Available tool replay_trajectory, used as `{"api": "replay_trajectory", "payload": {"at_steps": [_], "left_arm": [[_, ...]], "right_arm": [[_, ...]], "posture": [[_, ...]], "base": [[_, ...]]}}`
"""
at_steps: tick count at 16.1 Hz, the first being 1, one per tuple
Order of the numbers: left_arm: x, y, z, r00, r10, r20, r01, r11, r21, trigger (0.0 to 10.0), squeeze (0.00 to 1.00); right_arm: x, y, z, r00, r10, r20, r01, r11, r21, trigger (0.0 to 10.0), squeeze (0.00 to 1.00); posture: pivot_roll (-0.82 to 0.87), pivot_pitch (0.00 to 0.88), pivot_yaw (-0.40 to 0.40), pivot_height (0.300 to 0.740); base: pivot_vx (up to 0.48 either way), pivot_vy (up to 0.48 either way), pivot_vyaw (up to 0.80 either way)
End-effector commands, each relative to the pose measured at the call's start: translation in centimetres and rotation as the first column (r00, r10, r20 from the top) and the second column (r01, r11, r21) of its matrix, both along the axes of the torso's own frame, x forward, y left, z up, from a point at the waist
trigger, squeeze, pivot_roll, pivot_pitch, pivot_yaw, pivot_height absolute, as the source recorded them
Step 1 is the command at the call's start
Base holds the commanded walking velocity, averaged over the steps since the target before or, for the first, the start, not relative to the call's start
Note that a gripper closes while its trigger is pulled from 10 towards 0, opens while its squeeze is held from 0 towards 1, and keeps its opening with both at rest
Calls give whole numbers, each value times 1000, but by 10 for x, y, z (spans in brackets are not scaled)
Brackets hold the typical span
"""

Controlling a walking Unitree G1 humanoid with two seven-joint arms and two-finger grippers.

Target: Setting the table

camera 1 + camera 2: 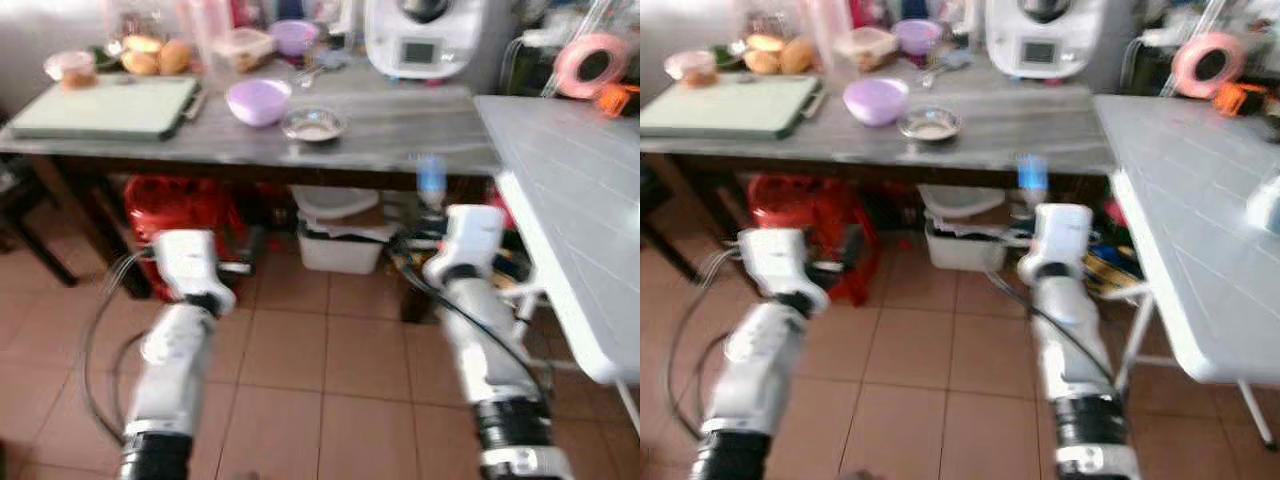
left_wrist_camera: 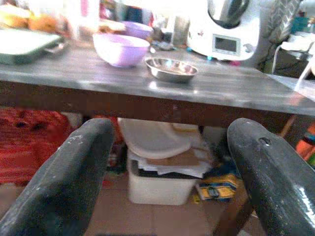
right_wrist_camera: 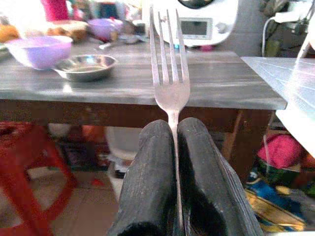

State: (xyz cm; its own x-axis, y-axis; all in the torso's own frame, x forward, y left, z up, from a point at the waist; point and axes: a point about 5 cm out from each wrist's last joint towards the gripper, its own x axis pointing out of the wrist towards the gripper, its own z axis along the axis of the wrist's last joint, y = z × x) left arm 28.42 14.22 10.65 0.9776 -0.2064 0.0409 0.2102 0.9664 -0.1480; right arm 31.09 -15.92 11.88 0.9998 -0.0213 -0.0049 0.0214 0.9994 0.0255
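Observation:
My right gripper [image 3: 174, 140] is shut on a silver fork [image 3: 170, 64] whose handle runs between the two black fingers, tines pointing up and away. It is held in front of the grey-topped wooden table [image 1: 400, 130], with its tines reaching above the front edge. On that table stand a lilac bowl [image 1: 258, 100] and a small steel dish [image 1: 313, 125]. My left gripper [image 2: 167, 162] is open with nothing between its fingers, low in front of the same table. Both silver arms, left [image 1: 175, 350] and right [image 1: 480, 320], reach forward over the tiled floor.
A green board [image 1: 105, 105], bread rolls [image 1: 155, 57], containers and a white kitchen appliance [image 1: 420, 35] crowd the table's back. A white table [image 1: 570, 190] juts in at the right. A red stool [image 1: 175, 205] and a white bin [image 1: 340, 245] sit under the grey table.

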Motion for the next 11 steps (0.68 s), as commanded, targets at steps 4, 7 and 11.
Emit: {"api": "replay_trajectory", "payload": {"at_steps": [4, 7, 11], "left_arm": [[1, 10, 3, 1000, 27, 12, -28, 999, 29, 10000, 0], [1, 10, 4, 1000, 26, 13, -26, 999, 26, 10000, 0], [1, 10, 4, 999, 28, 15, -29, 999, 28, 10000, 0]], "right_arm": [[0, 14, 3, 999, 40, 20, -40, 999, 15, 10000, 0], [-1, 15, 2, 999, 39, 15, -40, 999, 19, 10000, 0], [-1, 15, 1, 999, 40, 11, -40, 999, 20, 10000, 0]], "posture": [[-9, 0, 5, 740], [-8, 0, 5, 740], [-8, 0, 3, 740]], "base": [[418, 135, 0], [445, 0, 0], [445, 0, 0]]}}
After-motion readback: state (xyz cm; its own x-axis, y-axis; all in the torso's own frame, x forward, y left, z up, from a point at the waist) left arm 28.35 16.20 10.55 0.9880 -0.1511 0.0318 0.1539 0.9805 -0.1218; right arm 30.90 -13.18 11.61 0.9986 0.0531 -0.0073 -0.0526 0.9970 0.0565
